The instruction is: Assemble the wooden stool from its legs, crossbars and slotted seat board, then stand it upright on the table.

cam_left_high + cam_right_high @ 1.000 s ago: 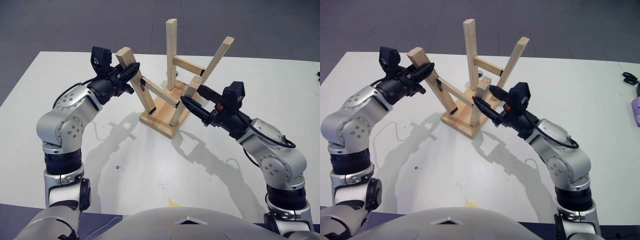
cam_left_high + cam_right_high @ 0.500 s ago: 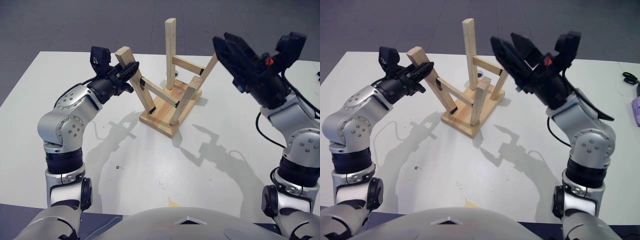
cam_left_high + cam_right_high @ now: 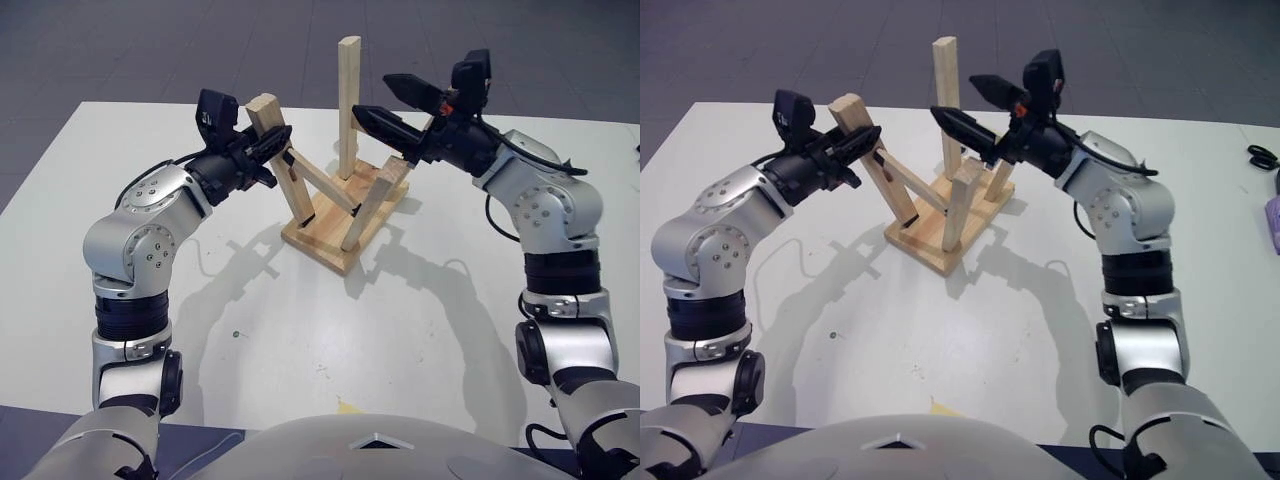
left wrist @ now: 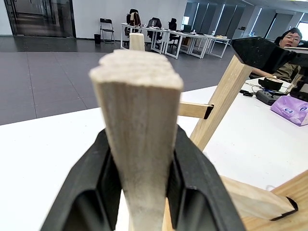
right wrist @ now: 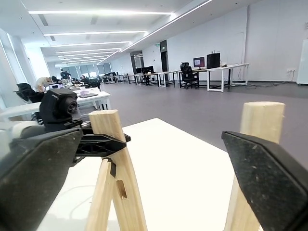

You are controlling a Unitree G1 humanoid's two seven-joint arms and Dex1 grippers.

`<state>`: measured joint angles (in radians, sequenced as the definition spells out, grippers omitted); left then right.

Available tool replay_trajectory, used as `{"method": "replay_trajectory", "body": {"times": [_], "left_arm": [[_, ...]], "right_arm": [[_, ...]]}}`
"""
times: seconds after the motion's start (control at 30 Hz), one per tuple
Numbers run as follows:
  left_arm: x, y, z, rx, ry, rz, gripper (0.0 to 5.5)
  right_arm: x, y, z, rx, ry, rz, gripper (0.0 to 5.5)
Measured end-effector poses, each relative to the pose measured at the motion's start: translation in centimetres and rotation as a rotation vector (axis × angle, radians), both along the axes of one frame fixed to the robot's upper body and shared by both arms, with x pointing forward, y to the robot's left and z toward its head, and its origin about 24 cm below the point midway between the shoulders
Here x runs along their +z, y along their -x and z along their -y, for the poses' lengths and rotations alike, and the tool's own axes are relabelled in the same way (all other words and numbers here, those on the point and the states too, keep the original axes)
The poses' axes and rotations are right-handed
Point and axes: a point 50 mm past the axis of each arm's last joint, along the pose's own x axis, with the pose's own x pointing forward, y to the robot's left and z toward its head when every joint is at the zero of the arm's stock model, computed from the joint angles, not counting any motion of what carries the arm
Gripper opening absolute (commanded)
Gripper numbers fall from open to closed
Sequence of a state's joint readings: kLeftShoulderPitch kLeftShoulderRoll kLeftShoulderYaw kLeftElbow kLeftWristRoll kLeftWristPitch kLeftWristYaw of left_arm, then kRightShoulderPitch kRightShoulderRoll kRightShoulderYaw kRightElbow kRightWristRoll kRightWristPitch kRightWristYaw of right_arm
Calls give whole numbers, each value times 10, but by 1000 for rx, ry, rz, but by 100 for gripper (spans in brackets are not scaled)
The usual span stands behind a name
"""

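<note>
- Stool upside down, seat board on the table, a bit past its middle; legs point up
- Left gripper clamped on the top of the left leg
- Right gripper spread wide, in front of the far right leg, gripping nothing

The stool stands upside down on the table, past its middle, with the seat board flat on the tabletop and four legs up. The left gripper clasps the left leg near its upper end. The right gripper hangs spread beside the rear leg, above the near right leg and before the far right leg
</note>
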<state>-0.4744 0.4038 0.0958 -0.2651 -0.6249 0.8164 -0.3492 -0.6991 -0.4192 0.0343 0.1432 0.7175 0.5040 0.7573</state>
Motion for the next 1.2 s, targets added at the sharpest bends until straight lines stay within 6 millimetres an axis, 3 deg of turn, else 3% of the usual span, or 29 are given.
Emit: {"method": "replay_trajectory", "body": {"times": [0.1, 0.23, 0.5, 0.67, 0.93, 1.07, 1.2], "left_arm": [[-2, -2, -2, 13, 16, -12, 104], [-2, -6, -4, 32, 76, -43, 104], [11, -10, -5, 48, 101, -37, 104], [14, -6, 3, 13, 30, -2, 104], [6, -2, 6, -17, 6, -15, 104], [6, -2, 6, -15, 8, -8, 103], [6, -2, 6, -14, 11, -8, 103]], "right_arm": [[-11, -11, -12, 12, 3, -20, 540], [-12, -18, -18, 19, -8, -7, 540], [-16, -18, -28, 47, -24, -11, 540], [-24, -17, -38, 82, 2, -39, 540], [-65, -27, -48, -29, 237, -74, 540], [-109, -19, -41, -42, 431, -157, 540], [-108, -15, -45, -21, 423, -140, 540]]}}
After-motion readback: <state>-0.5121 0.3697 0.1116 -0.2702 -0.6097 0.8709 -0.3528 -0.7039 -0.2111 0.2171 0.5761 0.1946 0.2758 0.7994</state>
